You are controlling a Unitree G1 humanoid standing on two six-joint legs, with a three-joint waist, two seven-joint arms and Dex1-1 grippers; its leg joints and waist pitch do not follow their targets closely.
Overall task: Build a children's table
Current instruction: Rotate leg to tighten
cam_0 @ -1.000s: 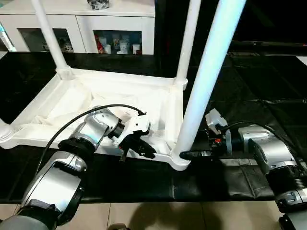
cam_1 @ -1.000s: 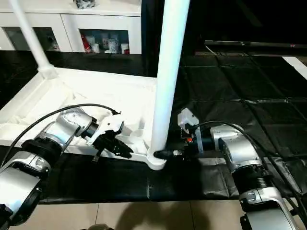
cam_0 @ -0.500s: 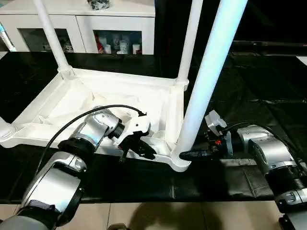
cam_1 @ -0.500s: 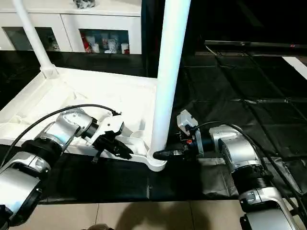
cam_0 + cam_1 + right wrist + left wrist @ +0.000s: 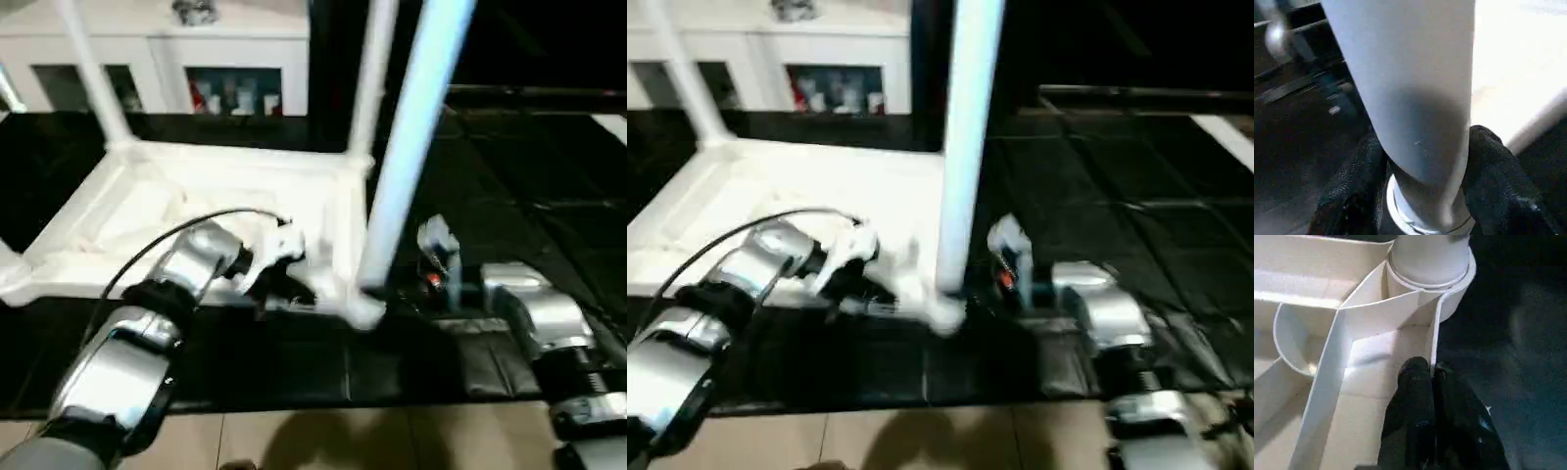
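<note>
4 legs stand upright in the corner sockets of the upside-down table top (image 5: 211, 191) on the black mat (image 5: 529, 215). Right gripper (image 5: 1420, 161) pinches the near-corner leg (image 5: 407, 147) just above its socket. Left gripper (image 5: 1432, 382), fingers pressed together, tips against the top's rim wall beside that socket.

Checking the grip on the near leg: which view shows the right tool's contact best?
Right wrist view: both black fingers flank the near leg just above its socket collar. Head views show the right tool at the leg's base, blurred. Left wrist view shows the socket, not the grip.
</note>
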